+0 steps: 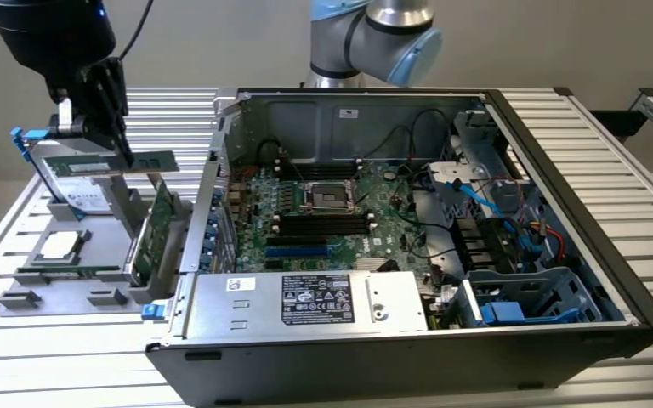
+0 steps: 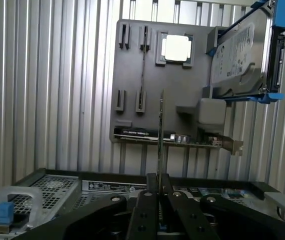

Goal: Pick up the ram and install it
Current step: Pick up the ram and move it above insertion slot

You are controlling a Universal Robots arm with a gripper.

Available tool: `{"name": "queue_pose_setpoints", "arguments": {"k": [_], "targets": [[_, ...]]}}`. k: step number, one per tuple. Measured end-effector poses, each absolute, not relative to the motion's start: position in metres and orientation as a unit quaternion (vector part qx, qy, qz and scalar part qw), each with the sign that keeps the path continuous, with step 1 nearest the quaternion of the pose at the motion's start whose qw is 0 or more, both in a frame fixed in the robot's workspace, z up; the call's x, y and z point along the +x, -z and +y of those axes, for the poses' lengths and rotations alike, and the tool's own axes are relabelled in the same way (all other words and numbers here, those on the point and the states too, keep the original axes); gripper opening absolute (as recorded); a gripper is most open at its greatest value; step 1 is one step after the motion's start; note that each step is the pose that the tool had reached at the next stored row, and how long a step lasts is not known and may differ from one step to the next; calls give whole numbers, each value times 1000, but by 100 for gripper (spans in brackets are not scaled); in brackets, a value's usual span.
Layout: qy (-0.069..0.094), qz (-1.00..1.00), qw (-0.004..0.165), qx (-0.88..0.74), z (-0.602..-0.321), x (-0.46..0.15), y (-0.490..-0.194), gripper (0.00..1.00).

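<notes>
The ram is a narrow green stick, held level in the air above the grey parts holder at the exterior view's left. My gripper is shut on it from above. In the wrist view the ram shows edge-on, pinched between the two black fingers of my gripper. The motherboard's black slots lie inside the open computer case, well to the exterior view's right of the gripper.
On the holder stand a silver hard drive with blue rails, a processor chip, a wide green expansion card and a second thin stick. The case's power supply sits at its front.
</notes>
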State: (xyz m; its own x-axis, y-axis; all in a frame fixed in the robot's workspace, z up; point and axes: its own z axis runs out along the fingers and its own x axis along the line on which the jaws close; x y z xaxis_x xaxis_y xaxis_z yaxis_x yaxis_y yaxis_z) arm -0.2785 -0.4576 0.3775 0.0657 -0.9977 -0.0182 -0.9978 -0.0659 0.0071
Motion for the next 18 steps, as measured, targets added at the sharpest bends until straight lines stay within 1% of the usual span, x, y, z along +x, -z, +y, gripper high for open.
{"name": "queue_pose_setpoints", "arguments": {"k": [18], "targets": [[-10,681,3,-732,-458,-199,-380,14]]}}
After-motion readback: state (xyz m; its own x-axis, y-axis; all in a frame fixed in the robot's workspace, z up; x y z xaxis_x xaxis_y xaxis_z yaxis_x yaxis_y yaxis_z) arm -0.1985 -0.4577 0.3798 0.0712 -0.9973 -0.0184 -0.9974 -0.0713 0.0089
